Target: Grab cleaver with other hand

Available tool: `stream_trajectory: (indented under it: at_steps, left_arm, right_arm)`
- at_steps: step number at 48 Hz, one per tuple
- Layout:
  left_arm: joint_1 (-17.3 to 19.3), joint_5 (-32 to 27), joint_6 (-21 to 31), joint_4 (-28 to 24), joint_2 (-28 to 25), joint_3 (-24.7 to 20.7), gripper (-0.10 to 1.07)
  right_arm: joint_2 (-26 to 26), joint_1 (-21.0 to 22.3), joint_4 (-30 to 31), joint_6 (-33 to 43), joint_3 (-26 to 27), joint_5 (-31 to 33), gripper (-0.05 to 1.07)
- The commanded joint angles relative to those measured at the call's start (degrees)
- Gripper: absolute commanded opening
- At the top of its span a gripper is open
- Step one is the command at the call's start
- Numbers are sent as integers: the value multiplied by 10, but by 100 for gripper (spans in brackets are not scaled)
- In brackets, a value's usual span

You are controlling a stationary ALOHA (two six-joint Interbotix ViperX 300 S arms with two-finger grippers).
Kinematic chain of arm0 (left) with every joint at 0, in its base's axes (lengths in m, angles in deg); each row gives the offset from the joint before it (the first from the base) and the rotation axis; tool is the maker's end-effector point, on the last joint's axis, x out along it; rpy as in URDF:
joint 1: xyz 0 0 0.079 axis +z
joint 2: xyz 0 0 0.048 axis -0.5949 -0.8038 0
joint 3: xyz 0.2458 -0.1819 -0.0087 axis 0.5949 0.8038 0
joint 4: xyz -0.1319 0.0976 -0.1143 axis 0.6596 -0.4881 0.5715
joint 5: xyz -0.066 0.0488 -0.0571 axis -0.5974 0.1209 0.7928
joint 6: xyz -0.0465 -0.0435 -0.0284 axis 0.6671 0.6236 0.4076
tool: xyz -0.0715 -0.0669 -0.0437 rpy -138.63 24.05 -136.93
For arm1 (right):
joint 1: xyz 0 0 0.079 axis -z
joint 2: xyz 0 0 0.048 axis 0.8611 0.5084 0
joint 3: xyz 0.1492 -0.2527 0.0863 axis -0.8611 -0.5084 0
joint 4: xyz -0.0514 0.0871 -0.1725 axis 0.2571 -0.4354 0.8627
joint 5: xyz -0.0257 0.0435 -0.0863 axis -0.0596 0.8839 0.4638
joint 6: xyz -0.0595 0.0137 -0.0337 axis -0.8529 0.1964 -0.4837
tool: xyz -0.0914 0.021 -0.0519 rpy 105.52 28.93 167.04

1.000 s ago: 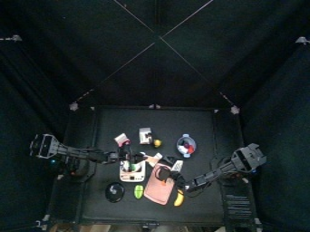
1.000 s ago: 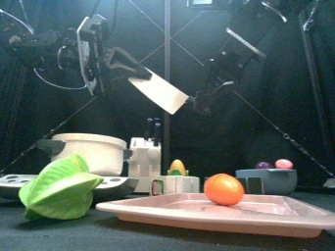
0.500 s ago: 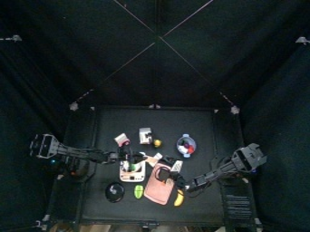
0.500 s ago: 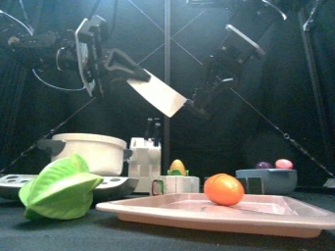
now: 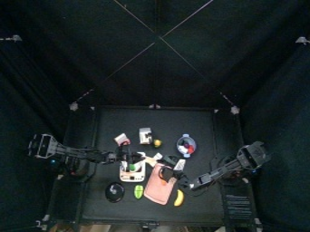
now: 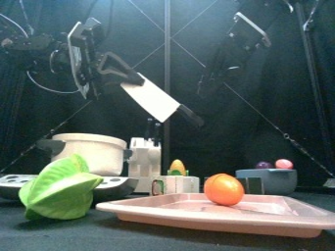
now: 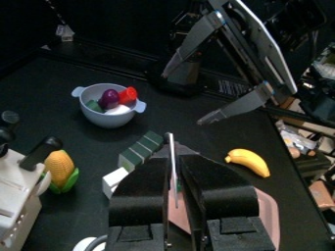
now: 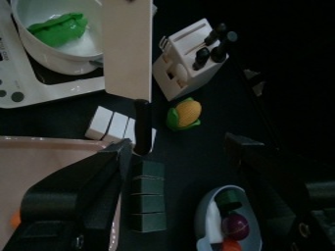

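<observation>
Top view: you see the counter point(image 5: 109, 122) small in the middle, with the left arm entering from the left and the right arm from the right. The cleaver point(image 5: 148, 164) shows only as a pale patch above the pink board point(image 5: 159, 189), so do not judge the grip from here.

Front view: the cleaver point(image 6: 153, 97) hangs tilted in the air, well above the orange point(image 6: 224, 189) on the pink board point(image 6: 197, 215). The left end effector point(image 6: 116, 71) is clamped on its upper end; the dark handle points down toward the right. The right end effector point(image 6: 214, 75) stands near that handle with its 2 jaws wide apart, not touching it.

Left wrist view: the blade point(image 7: 171, 165) rises edge-on between the left jaws, which are closed on it. Beyond it you see the right end effector point(image 7: 236, 103), the bowl point(image 7: 110, 104) and a banana point(image 7: 246, 161).

Right wrist view: the 2 jaws spread wide and hold nothing. The pale blade point(image 8: 125, 51) crosses the view, with its dark handle point(image 8: 144, 123) ahead of the jaws (a knife block point(image 8: 195, 54) lies beyond).

Risk, as a judgement: if you release the left grip before the right jaws close squarely on the handle, the cleaver could drop onto the board below. A closure on the flat, smooth blade may let it pivot or slip.
</observation>
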Motion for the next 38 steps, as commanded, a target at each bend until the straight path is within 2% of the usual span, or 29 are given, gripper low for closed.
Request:
stream_trajectory:
  at_steps: [1,7,16,23,32,38]
  left_arm:
    - [1,7,-4,-11,6,-4,49]
    - [1,7,-13,-54,6,1,49]
    - [2,8,-29,-125,6,0,49]
    - [1,25,-39,-163,6,2,49]
    - [1,33,-39,-170,6,3,49]
    - [2,33,-39,-169,6,3,49]
  right_arm:
    - [-28,-4,1,3,3,0,103]
    - [-43,-11,-16,5,-4,-21,103]
    - [-79,-5,-61,31,-29,-127,103]
    - [-113,11,-71,69,-67,-217,103]
    - [-160,58,-62,146,-112,-336,103]
    - [-192,87,-55,154,-135,-387,103]
